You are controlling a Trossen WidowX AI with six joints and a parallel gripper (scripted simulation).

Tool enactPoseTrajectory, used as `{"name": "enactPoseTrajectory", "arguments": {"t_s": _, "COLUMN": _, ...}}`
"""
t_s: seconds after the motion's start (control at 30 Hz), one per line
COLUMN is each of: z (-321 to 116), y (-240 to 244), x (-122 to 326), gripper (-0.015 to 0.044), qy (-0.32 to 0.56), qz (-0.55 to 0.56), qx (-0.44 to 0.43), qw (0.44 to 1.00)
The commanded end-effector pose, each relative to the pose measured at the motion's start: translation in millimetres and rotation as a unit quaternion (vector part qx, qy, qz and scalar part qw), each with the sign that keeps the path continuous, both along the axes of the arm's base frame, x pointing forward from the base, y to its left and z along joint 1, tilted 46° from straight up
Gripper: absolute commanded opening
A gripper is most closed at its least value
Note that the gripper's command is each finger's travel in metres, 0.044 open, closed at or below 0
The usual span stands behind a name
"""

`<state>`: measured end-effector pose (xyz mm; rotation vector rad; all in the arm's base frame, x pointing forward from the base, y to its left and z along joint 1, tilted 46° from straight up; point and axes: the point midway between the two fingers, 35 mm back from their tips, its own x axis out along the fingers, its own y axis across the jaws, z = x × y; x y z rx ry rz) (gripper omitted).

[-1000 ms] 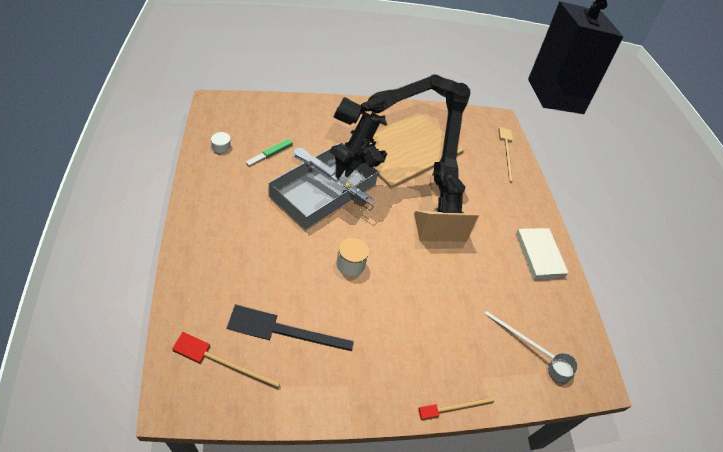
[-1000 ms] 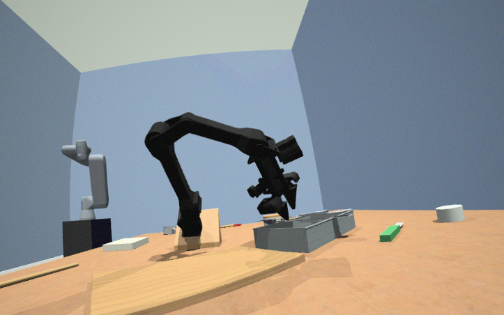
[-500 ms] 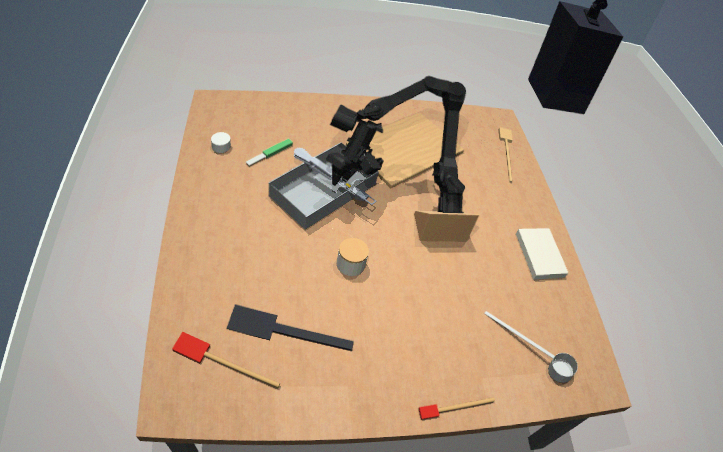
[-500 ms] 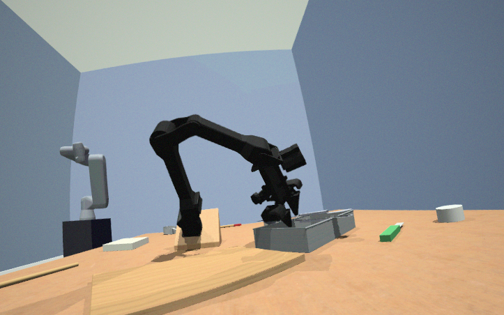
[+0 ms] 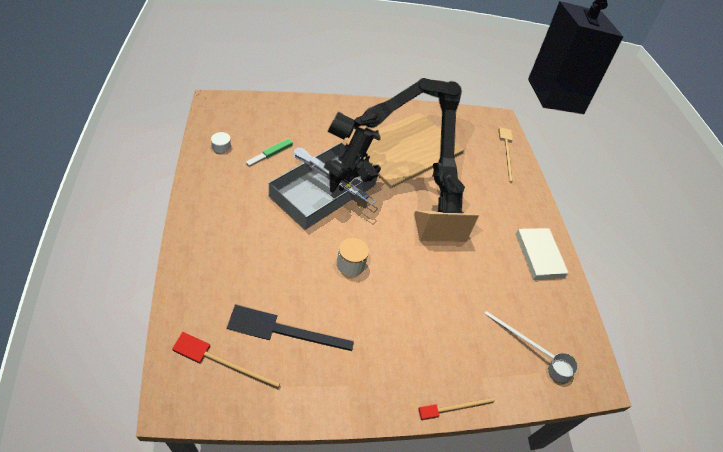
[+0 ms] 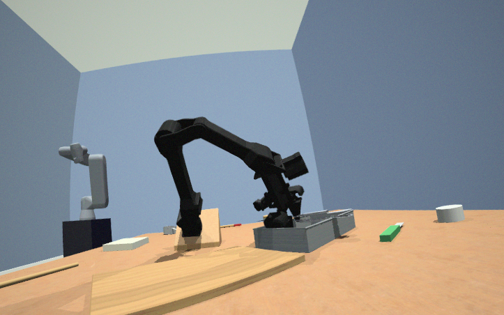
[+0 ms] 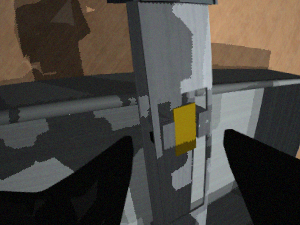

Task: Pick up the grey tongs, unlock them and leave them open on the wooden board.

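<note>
The grey tongs [image 5: 312, 161] [image 7: 170, 59] lie across the roasting tin [image 5: 287, 207] [image 6: 281, 239] [image 7: 65, 109], arms close together, with a yellow tab near one end. My gripper [image 5: 344, 180] [image 7: 178, 140] is open, low at the tin. In the wrist view its fingers stand on either side of the tongs by the yellow tab, with gaps on both sides. The exterior view hides most of the tongs behind the gripper and tin wall. The wooden board [image 5: 409, 140] [image 6: 191, 281] lies beside the tin.
A lidded jar [image 5: 353, 258] stands near the tin. A green-handled tool [image 5: 277, 148] [image 6: 390, 233] and a white round pot [image 5: 220, 142] [image 6: 449, 214] lie beyond the tin's other side. A tilted brown panel [image 5: 446, 227] [image 6: 209, 228] stands at my arm's base.
</note>
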<state>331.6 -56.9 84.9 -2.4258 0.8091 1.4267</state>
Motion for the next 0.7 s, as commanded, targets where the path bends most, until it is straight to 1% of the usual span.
{"name": "enactPoseTrajectory", "arguments": {"t_s": 0.0, "z": -5.5, "y": -1.8, "x": -0.5, "gripper": 0.026, "qy": 0.004, "qz": 0.0, "qx": 0.001, "qw": 1.0}}
{"name": "enactPoseTrajectory", "arguments": {"t_s": 0.03, "z": -5.5, "y": -1.8, "x": -0.5, "gripper": 0.026, "qy": 0.004, "qz": 0.0, "qx": 0.001, "qw": 1.0}}
{"name": "enactPoseTrajectory", "arguments": {"t_s": 0.27, "z": -1.5, "y": -0.7, "x": 0.0, "gripper": 0.0076, "qy": 0.001, "qz": 0.0, "qx": 0.0, "qw": 1.0}}
{"name": "enactPoseTrajectory", "arguments": {"t_s": 0.53, "z": -1.5, "y": -0.7, "x": 0.0, "gripper": 0.0023, "qy": 0.001, "qz": 0.0, "qx": 0.0, "qw": 1.0}}
{"name": "enactPoseTrajectory", "arguments": {"t_s": 0.67, "z": -1.5, "y": -0.7, "x": 0.0, "gripper": -0.0082, "qy": 0.001, "qz": 0.0, "qx": 0.0, "qw": 1.0}}
